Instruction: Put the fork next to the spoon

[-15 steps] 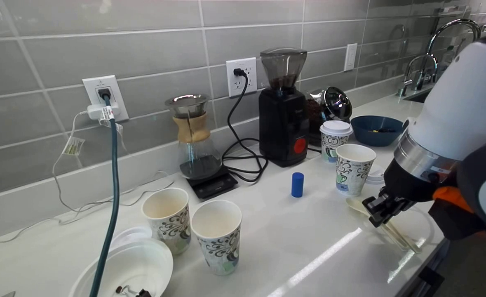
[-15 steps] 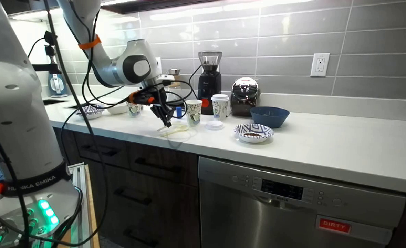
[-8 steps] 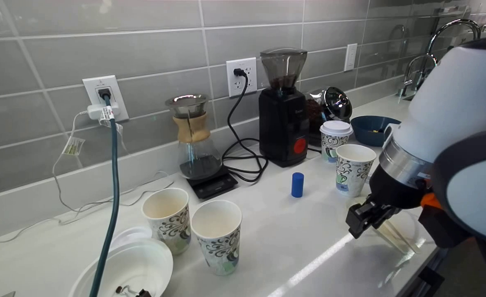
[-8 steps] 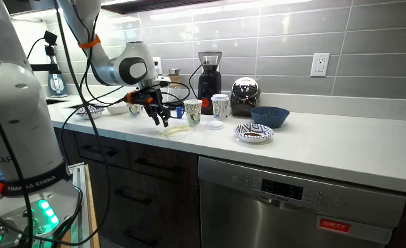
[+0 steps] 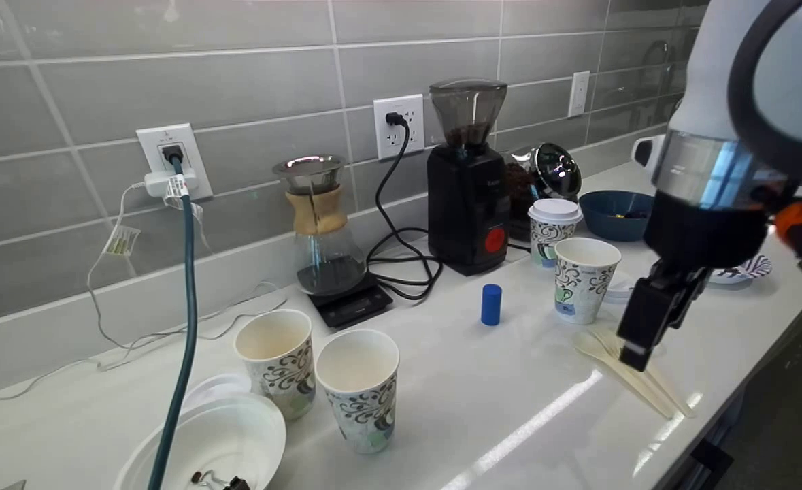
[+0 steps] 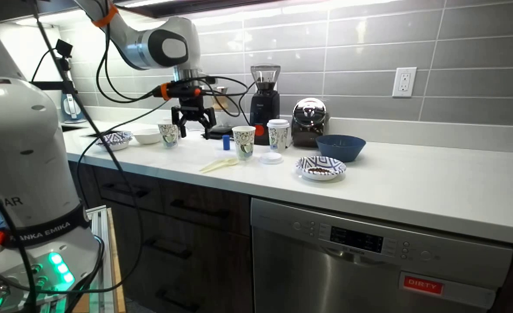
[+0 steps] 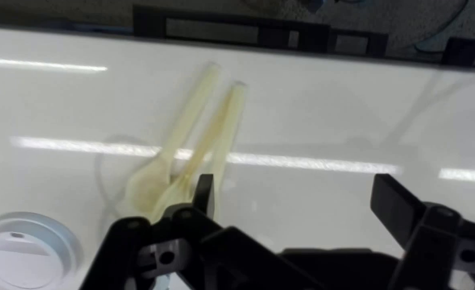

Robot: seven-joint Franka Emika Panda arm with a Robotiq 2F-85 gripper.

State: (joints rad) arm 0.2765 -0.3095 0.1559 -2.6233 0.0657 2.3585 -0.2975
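Now that the gripper (image 6: 194, 134) has risen and straightened from its low slant, it hangs over the tabletop (image 5: 462, 388) with its fingers spread and nothing between them. On the surface, the fork (image 5: 671, 393) lies just to the right of the spoon (image 5: 635, 384), heads far and handles near, so I judge the placing done and only the retreat left. The wrist view is blurred, so which utensil is which is my best reading, and I cannot tell whether the heads touch. Both handles end close to the near edge, a risky place for a nudge. A paper cup (image 5: 583, 289) stands just beyond the heads, a lid (image 6: 271, 158) to its right; the roomier way out seems upward or left, minding the blue cylinder (image 5: 491, 304).
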